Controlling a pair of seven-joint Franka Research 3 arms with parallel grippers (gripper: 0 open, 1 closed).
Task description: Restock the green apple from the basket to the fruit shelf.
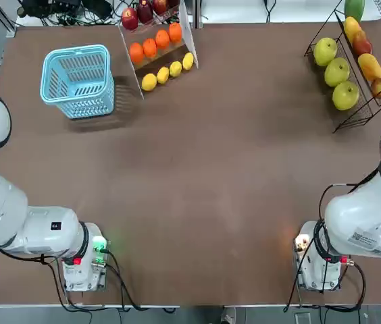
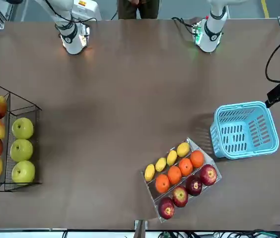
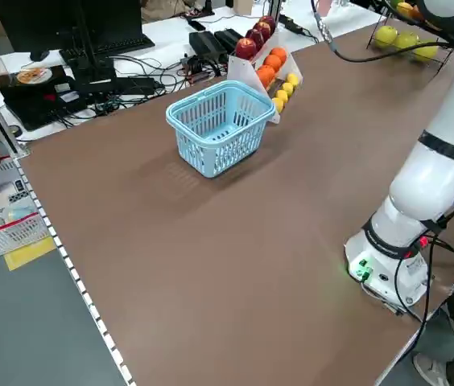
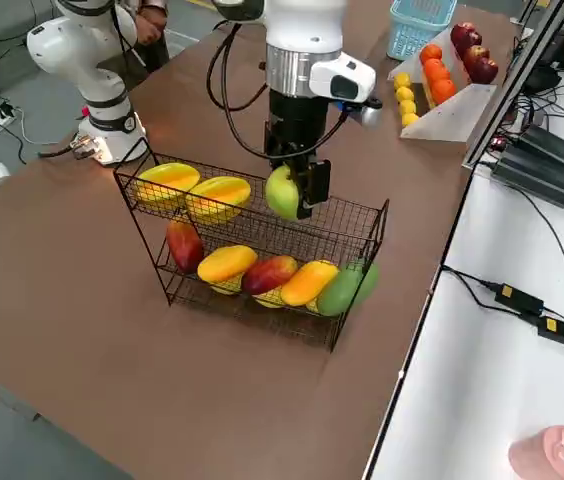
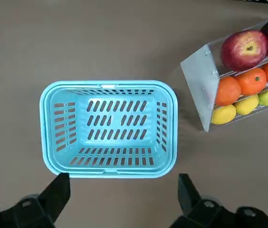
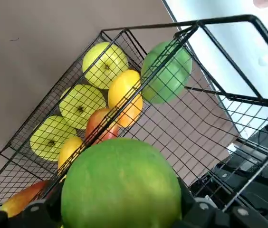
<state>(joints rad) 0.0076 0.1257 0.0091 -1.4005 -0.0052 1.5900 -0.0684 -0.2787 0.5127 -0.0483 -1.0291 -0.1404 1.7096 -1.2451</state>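
Between the fingers of the right gripper (image 4: 297,192), the green apple (image 4: 282,192) hangs just above the upper tier of the fruit shelf (image 4: 362,228), close to that tier's empty end and apart from the two yellow fruits (image 4: 194,190) lying farther along it. From the right wrist camera the apple (image 6: 120,184) fills the space between the fingers, which are clamped on its sides, with the rack's wires and the lower fruits visible beyond it. Round, smooth-skinned and firm, it probably weighs little but could roll or slip; a hold across its widest part, as it has now, looks like the secure one, and a hard squeeze or a drop onto the wire would likely bruise it. Because the tiers slant, it may roll once let go, so it seems best lowered until it touches the wire before the fingers part. Far across the table, the basket (image 1: 79,81) stands upright and empty beside the white stand (image 1: 160,48) of oranges, lemons and red apples. Above the basket hovers the left gripper (image 5: 122,190), its fingers spread wide and holding nothing, the basket's rim (image 5: 108,85) lying between them in its wrist camera. A person stands beyond the arms' bases in the front camera.
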